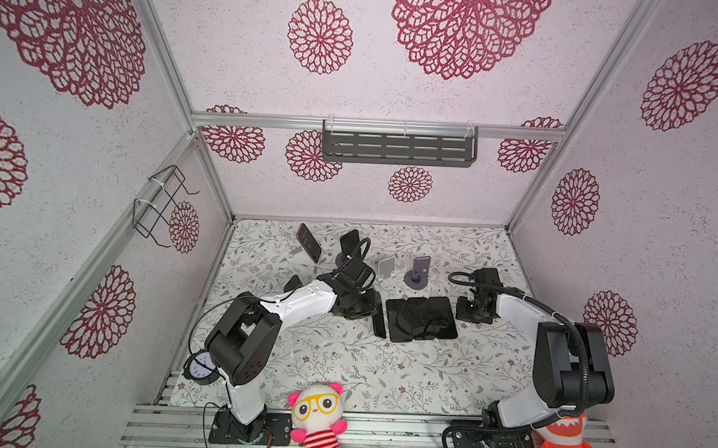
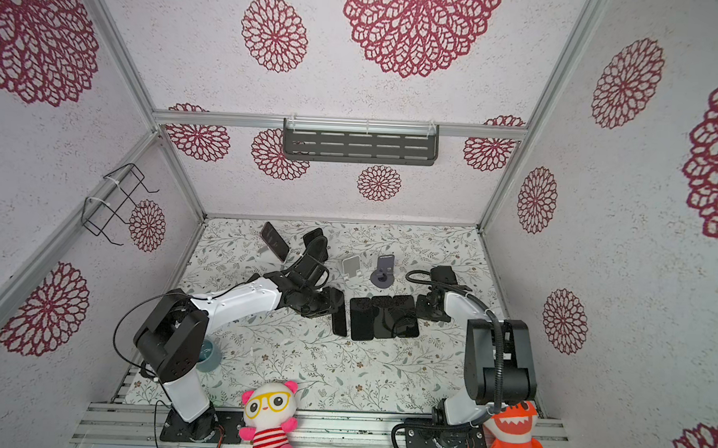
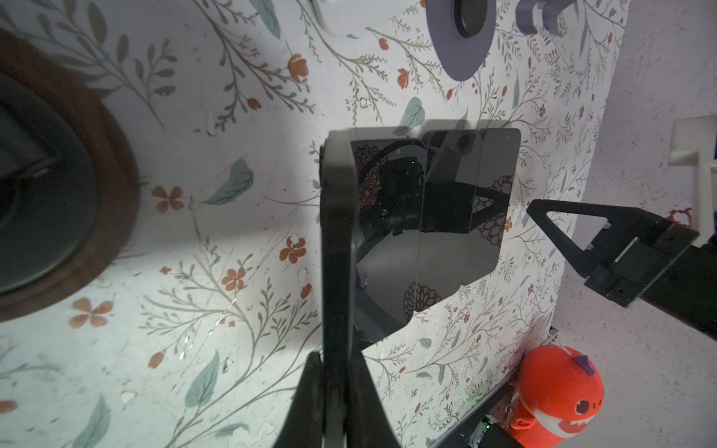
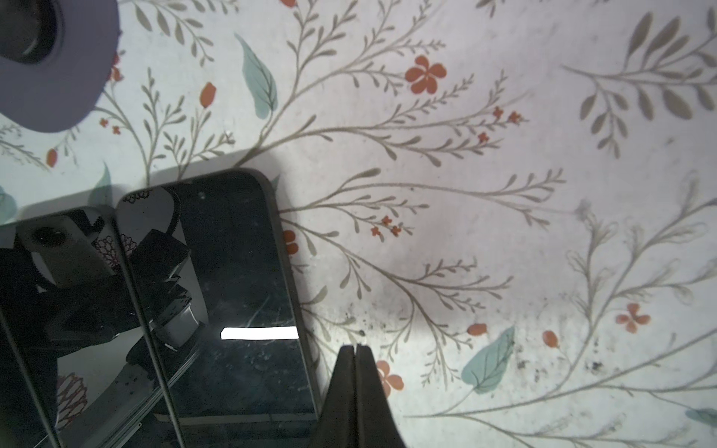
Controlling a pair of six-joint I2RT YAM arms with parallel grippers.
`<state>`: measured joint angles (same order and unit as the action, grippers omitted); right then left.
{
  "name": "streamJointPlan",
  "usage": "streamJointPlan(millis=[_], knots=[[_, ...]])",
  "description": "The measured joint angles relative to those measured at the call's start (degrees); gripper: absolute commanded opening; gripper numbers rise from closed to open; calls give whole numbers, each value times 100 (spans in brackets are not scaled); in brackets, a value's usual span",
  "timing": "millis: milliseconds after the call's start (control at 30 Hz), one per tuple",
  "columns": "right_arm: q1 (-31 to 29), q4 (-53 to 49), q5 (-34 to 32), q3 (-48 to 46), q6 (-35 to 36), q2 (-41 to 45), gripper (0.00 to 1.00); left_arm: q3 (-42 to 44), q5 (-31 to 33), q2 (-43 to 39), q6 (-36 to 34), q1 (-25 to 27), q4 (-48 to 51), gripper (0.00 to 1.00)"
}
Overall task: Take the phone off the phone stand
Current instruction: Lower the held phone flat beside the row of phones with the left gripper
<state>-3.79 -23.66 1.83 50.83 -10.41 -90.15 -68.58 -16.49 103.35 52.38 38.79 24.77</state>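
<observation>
Slippage comes first: the left jaws are clenched on a dark phone point(image 3: 337, 232), which is out of its stand and held on edge just left of the row of three phones point(image 1: 422, 319) lying screen-up on the tabletop point(image 1: 342, 370). The hold is narrow, across the phone's thickness near one end. Most of the long body hangs forward of the grip, so the smooth faces could twist or slide there. Whether its lower edge rests on the tabletop cannot be told. If the jaws let go while it stands on edge, it will probably topple, either onto bare tabletop or onto the nearest phone of the row, glass against glass. Laying it down tilted toward the row would leave it overlapping that phone rather than beside it.

At the right side of the row, the right jaws are pressed shut on nothing, low beside the row's end phone point(image 4: 240, 294). A sideways move there could shove the row out of line.

Just beyond the row stand a white stand point(image 1: 386, 268) and a purple stand point(image 1: 417, 273), both empty and light-looking. A rising wrist could clip them.

Farther beyond the row and to its left, a pinkish phone point(image 1: 308, 243) and a black phone point(image 1: 349, 241) lean on stands. The left arm's cable point(image 1: 362, 250) loops right beside the black one, so a swing of that arm could snag it or knock it over.
</observation>
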Motion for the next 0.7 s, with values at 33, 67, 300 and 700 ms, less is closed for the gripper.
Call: streamJointPlan(millis=[33, 67, 300, 700], knots=[[0, 7, 4, 0, 22, 0, 0, 0, -7, 48, 0, 0, 0, 0], [0, 9, 13, 0, 33, 0, 0, 0, -20, 90, 0, 0, 0, 0], [0, 35, 50, 0, 61, 15, 0, -162, -153, 293, -11, 0, 37, 0], [0, 179, 42, -74, 94, 17, 0, -363, -225, 557, -20, -7, 37, 0]])
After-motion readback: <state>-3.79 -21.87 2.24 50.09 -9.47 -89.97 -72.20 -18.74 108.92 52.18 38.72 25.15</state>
